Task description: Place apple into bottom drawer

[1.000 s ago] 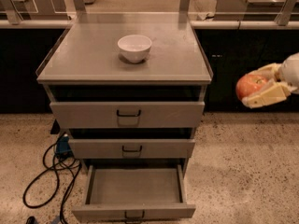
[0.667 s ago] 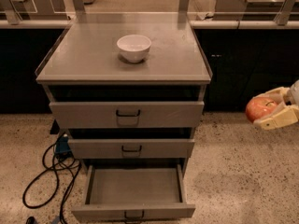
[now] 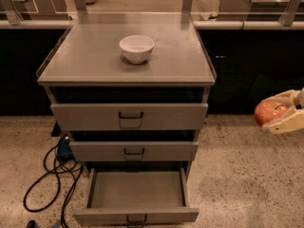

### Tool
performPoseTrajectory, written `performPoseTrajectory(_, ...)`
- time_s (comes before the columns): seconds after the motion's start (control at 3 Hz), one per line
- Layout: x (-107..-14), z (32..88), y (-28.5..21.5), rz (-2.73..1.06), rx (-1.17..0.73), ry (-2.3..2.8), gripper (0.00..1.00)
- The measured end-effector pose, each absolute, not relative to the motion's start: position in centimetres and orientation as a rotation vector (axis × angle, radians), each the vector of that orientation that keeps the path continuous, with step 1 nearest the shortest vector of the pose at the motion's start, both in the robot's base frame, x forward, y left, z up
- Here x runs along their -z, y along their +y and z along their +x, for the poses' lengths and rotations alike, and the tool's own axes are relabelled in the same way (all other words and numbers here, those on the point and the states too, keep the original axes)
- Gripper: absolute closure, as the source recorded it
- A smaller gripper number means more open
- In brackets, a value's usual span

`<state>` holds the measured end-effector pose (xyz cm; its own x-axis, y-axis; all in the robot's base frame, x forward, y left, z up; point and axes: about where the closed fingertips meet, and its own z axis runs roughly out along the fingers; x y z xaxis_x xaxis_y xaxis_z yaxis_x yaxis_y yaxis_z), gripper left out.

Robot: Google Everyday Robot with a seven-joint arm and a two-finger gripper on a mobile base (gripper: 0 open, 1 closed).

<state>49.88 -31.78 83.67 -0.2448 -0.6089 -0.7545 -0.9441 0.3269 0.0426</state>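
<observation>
The apple (image 3: 267,111), judged firm, light and smooth-skinned, is held pinched across its middle by the gripper (image 3: 271,115) at the right edge, well apart from the open bottom drawer (image 3: 137,192).

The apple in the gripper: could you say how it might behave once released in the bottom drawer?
The apple looks round and smooth, so it will probably roll on the flat floor of the bottom drawer until a wall stops it. It seems firm and fairly light: the gripper, right of the cabinet, holds it aloft between two fingers.
</observation>
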Motion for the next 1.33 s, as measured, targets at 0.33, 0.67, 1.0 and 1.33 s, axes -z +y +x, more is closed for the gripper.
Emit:
performPoseTrajectory(0.33,-80.5,49.1,-32.7,-1.391,-0.567,1.977,1.0)
performPoseTrajectory(0.67,-71.9,47.4,-33.1,-1.352,-0.533,2.054,1.0)
performPoseTrajectory(1.0,-60.9,46.3,-31.8,-1.233,-0.613,2.121,1.0)
performPoseTrajectory(1.33,-52.3,48.8,-29.3,-1.134,-0.679,2.164,1.0)
